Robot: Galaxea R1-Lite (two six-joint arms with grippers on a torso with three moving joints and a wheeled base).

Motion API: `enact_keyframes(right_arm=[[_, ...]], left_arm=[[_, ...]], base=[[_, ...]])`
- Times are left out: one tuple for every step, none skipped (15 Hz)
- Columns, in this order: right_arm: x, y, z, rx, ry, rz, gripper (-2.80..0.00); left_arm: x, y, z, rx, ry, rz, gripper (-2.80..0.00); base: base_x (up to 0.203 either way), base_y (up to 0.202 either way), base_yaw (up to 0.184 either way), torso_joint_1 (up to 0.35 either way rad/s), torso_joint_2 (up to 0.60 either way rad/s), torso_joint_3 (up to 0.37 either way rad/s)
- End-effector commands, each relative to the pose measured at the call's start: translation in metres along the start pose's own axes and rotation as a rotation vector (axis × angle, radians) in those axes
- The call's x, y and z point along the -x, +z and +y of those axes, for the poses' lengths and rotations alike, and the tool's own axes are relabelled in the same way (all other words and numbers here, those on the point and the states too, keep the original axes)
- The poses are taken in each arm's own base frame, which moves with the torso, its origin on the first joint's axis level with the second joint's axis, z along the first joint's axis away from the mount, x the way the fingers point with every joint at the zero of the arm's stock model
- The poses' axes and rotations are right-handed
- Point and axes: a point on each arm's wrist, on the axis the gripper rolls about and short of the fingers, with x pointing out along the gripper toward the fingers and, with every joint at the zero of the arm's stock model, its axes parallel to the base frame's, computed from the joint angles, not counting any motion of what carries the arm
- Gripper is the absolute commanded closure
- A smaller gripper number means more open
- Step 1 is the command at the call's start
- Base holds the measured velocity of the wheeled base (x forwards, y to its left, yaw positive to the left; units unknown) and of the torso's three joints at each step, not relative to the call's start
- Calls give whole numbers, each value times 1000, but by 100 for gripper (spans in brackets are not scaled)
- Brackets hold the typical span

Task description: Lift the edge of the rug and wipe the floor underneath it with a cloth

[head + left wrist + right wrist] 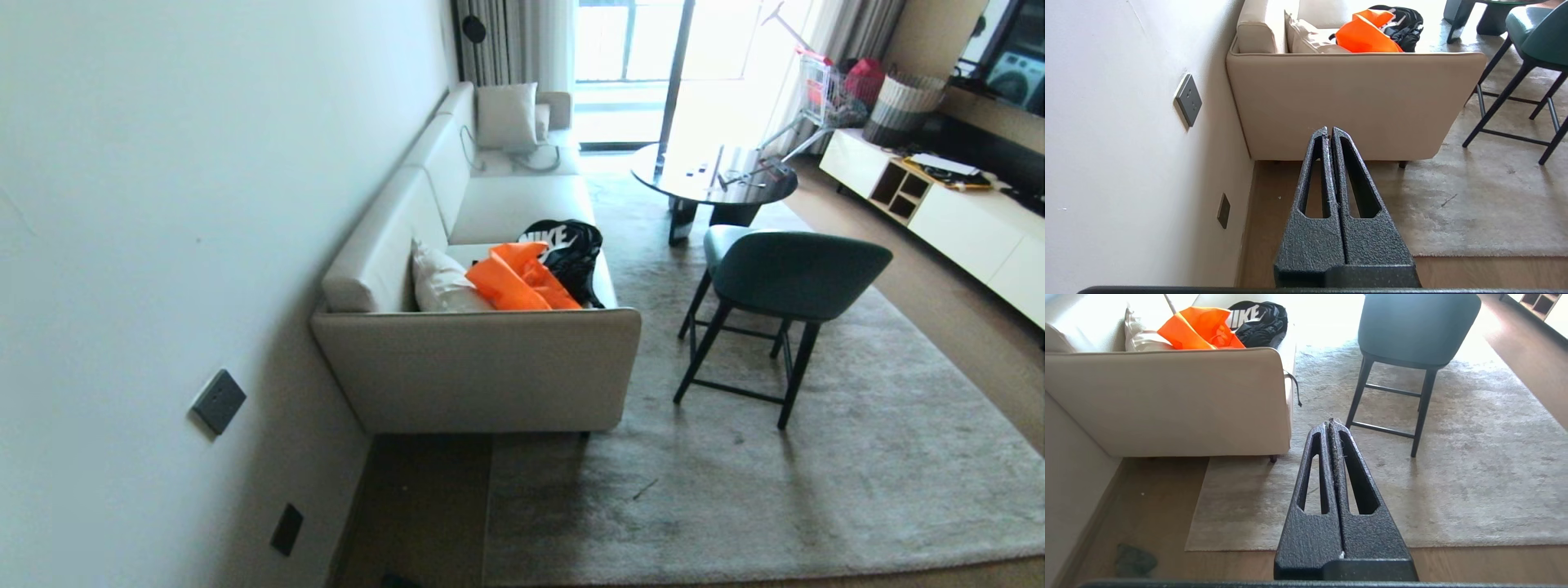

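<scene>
right pincer (1329, 424) closed, raised | cloth (1135, 560) on floor (1155, 498), well apart

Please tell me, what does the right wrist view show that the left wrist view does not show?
Only the right wrist view shows the cloth, a dark crumpled rag on the floor near the rug edge, and the shut right claw. Only the left wrist view shows the wall switch and the shut left claw. Both show the sofa, the orange bag and the chair.

Both your arms parked.
Your left gripper (1329, 130) and right gripper (1329, 421) point forward and down, fingers pressed together, holding nothing.
</scene>
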Motion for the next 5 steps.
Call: enact_keyframes(right_arm=[[0, 0, 0, 21, 0, 1, 0], [0, 0, 0, 43, 3, 3, 0], [0, 0, 0, 32, 3, 4, 0], [0, 0, 0, 6, 1, 2, 0], [0, 0, 0, -14, 0, 1, 0]], left_arm=[[0, 0, 0, 1, 0, 0, 0], [0, 0, 0, 1, 0, 0, 0], [0, 0, 0, 1, 0, 0, 0], [0, 0, 0, 1, 0, 0, 0], [0, 0, 0, 1, 0, 0, 0]], base=[[0, 0, 0, 0, 0, 0], [0, 0, 0, 0, 0, 0], [0, 0, 0, 0, 0, 0], [0, 0, 0, 0, 0, 0], [0, 0, 0, 0, 0, 0]])
